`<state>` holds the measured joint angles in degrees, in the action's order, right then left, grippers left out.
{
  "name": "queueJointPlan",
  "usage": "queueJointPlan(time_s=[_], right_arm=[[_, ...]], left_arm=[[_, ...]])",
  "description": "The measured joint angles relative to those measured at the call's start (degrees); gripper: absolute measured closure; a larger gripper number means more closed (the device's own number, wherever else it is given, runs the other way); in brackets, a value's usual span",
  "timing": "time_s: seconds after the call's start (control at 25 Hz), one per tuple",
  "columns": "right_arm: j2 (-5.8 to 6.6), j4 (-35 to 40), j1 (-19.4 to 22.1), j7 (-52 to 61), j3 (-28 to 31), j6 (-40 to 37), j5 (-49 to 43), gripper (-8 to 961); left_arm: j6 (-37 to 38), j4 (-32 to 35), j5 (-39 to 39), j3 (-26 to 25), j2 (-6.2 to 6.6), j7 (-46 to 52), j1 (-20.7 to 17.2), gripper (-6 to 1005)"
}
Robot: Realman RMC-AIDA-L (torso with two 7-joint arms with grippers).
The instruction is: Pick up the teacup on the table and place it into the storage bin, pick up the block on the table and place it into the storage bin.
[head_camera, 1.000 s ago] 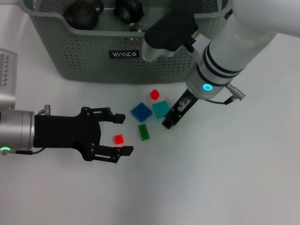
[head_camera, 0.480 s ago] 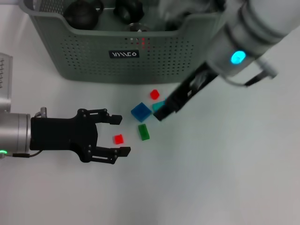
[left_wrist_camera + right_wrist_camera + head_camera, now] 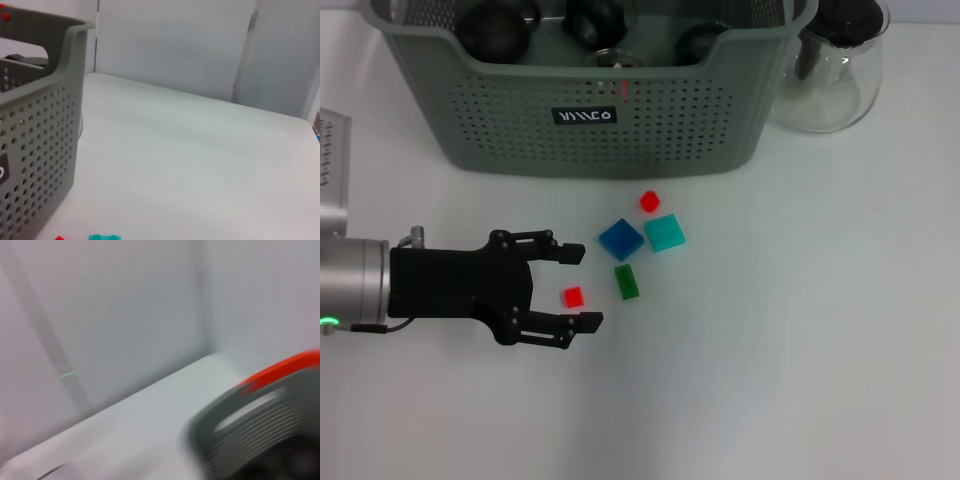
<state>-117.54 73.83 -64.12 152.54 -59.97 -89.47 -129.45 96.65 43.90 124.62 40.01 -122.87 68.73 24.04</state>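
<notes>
My left gripper [image 3: 582, 287] hovers open low over the table, left of the blocks, with a small red block [image 3: 572, 296] lying between its fingers, untouched. To its right lie a green block [image 3: 626, 281], a blue block [image 3: 620, 238], a teal block [image 3: 664, 232] and another small red block [image 3: 649, 201]. The grey-green storage bin [image 3: 520, 130] stands behind them; dark round teacups [image 3: 492, 25] lie inside it. The left wrist view shows the bin's perforated wall [image 3: 35, 150] and the teal block's edge [image 3: 105, 237]. My right gripper is out of view.
A clear glass pitcher [image 3: 830, 70] with a black lid stands to the right of the bin. A pale ridged object [image 3: 330, 150] sits at the left edge. White table stretches in front and to the right of the blocks.
The right arm, which reached down beside the teal block, has swung up and away out of the head view. The left gripper has stayed almost still, open around the red block.
</notes>
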Motion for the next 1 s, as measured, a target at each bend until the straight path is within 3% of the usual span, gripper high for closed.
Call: queueJointPlan(time_s=[0.12, 0.32, 0.6, 1.0], right_arm=[[0.12, -5.7, -4.0, -0.7, -0.5, 7.6, -9.4, 521], [-1.28, -19.3, -9.3, -2.5, -2.4, 20.1, -21.6, 521], [-2.11, -32.1, -11.8, -3.3, -6.8, 31.9, -24.8, 521], [-2.85, -41.5, -12.0, -5.1, -9.9, 38.4, -22.0, 499]], left_arm=[[0.1, 0.0, -0.1, 0.0, 0.01, 0.0, 0.1, 152], [0.1, 0.0, -0.2, 0.0, 0.08, 0.3, 0.2, 153], [-0.2, -0.2, -0.2, -0.1, 0.18, 0.4, 0.5, 153], [-0.4, -0.2, -0.1, -0.1, 0.14, 0.4, 0.6, 153]])
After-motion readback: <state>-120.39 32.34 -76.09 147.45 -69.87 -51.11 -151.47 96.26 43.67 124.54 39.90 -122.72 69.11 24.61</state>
